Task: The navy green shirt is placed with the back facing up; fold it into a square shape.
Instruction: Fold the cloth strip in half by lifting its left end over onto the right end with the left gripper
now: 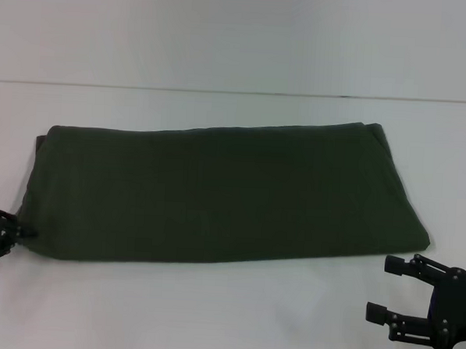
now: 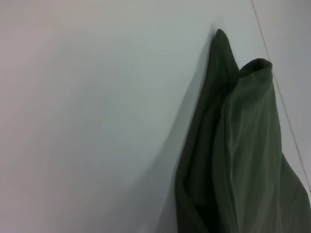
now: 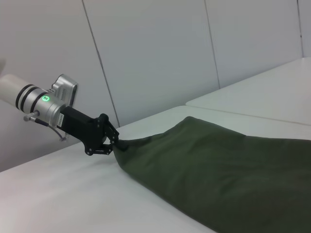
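Note:
The navy green shirt (image 1: 216, 193) lies on the white table (image 1: 210, 314) as a long folded band, plain side up, running left to right. My left gripper (image 1: 20, 231) is at the band's near left corner. The right wrist view shows that gripper (image 3: 116, 144) closing on the cloth corner, with the shirt (image 3: 228, 170) pulled to a point there. Bunched folds of the shirt (image 2: 243, 145) fill one side of the left wrist view. My right gripper (image 1: 384, 289) stands open just off the near right corner, touching nothing.
A seam behind the shirt joins more white table surface. A table seam (image 3: 243, 114) and wall panels show in the right wrist view. Bare table surface lies in front of the shirt between the two grippers.

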Robot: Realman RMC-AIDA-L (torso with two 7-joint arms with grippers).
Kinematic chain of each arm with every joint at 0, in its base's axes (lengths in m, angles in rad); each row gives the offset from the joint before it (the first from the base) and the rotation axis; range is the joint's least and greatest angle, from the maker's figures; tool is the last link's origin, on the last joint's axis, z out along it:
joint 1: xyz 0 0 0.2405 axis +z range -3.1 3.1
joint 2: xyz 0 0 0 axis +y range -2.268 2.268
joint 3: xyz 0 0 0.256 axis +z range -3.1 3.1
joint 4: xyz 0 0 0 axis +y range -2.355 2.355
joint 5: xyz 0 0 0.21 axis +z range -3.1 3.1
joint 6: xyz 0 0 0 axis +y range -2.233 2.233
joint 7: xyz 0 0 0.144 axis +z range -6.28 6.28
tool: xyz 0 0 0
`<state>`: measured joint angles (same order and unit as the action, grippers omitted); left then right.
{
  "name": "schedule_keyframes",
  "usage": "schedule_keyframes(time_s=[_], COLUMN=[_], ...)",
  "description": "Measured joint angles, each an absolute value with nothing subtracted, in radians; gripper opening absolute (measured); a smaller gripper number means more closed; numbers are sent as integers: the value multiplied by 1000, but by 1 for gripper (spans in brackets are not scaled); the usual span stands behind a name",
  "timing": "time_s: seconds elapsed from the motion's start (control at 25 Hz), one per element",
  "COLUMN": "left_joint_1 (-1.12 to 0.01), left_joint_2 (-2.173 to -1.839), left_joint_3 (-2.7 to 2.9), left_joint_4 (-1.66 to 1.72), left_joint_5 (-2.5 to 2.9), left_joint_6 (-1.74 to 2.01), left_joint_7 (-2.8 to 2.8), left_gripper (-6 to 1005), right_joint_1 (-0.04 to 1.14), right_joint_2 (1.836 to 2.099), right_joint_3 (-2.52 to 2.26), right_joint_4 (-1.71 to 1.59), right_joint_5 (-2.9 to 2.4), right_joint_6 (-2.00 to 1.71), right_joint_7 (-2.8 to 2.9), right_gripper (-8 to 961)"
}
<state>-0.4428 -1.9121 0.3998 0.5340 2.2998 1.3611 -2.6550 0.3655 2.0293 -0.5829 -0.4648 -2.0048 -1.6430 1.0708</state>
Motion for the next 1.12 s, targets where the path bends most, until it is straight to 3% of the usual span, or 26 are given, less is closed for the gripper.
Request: schedule_keyframes(time_s=[0.28, 0.48, 0.88, 1.12], left_joint_1=[-434, -421, -371, -387], left_joint_2=[-1914, -1904, -1849, -1840], left_joint_3=[362, 313, 185, 160], left_joint_4=[536, 542, 609, 616], left_joint_5=[2296, 2296, 2303, 2275], left_joint_6=[1344, 1347, 1335, 1371], left_joint_7=[-2623, -2600, -2591, -2583], left_gripper=[28, 29, 28, 28], right_joint_1=[369, 371, 375, 369], right_joint_2=[2030, 2032, 2033, 2038], right_joint_3=[-583, -581, -566, -556], right_joint_4=[-465, -465, -465, -463], right_joint_5=[-2005, -2004, -2003, -2003], right_joint_6=[-1643, -1643, -1643, -1636], right_joint_7=[1071, 1071, 1071, 1072], right_gripper=[944, 944, 944, 945])
